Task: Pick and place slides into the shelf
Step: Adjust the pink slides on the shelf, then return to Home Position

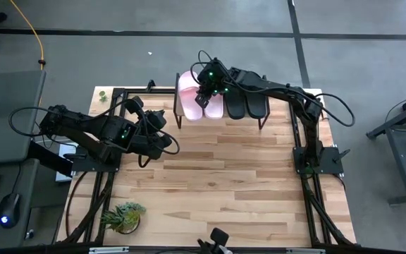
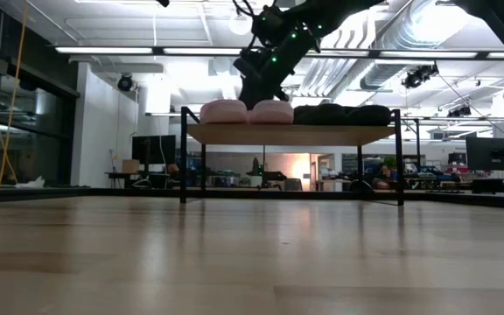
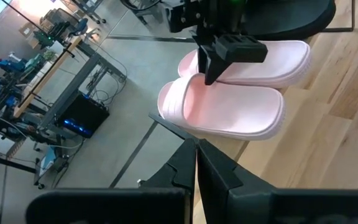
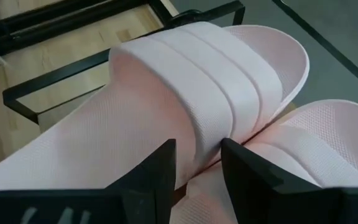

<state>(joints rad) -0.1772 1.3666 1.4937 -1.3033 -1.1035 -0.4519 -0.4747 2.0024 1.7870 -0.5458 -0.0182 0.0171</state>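
The shelf [image 1: 220,121] stands at the table's far edge and carries all the slides. Two pink slides [image 1: 189,102] lie soles down on its left half, two black slides [image 1: 247,101] on its right half. In the low view the pink pair [image 2: 248,111] and the black pair [image 2: 339,114] sit side by side on the shelf top [image 2: 291,134]. My right gripper [image 1: 205,97] reaches in from the right, fingers pointing down, shut on a pink slide [image 4: 166,81] where the two pink ones meet. My left gripper [image 1: 166,143] is shut on nothing and hovers left of the table's middle. My right gripper pinches one pink slide by the side of its wide strap [image 4: 201,134], where the strap meets the sole next to the other pink slide. One finger [image 4: 157,177] stands inside on the footbed and one [image 4: 247,177] outside. It comes from above. The slide lies flat on the shelf.
A small potted plant [image 1: 122,215] sits near the table's near left corner. The wooden table top [image 1: 224,183] in front of the shelf is otherwise bare. Black frame rails [image 1: 104,176] run along the table's left and right sides. A desk with a mouse stands left of the table.
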